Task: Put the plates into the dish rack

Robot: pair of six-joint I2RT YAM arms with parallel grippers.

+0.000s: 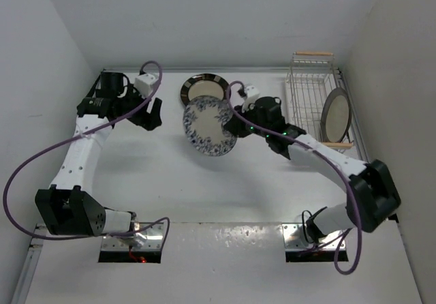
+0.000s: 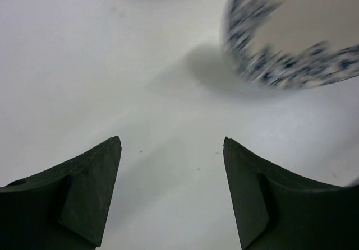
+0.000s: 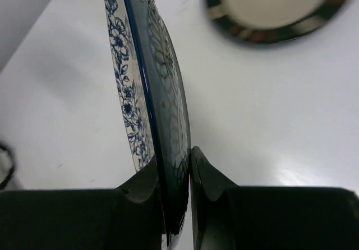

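Note:
My right gripper (image 1: 238, 128) is shut on the rim of the white plate with blue floral pattern (image 1: 208, 127) and holds it tilted above the table; in the right wrist view the plate (image 3: 148, 76) runs edge-on between my fingers (image 3: 207, 177). The brown-rimmed plate (image 1: 204, 88) lies flat on the table behind it, also in the right wrist view (image 3: 275, 6). The grey-rimmed plate (image 1: 336, 114) stands on edge in the white wire dish rack (image 1: 306, 86) at the back right. My left gripper (image 1: 151, 113) is open and empty, left of the plates; its view shows the floral plate (image 2: 291, 42) blurred.
White walls close in on the left, back and right. The rack's wooden handles (image 1: 313, 54) sit at its far and near ends. A purple cable (image 1: 48, 157) loops along the left arm.

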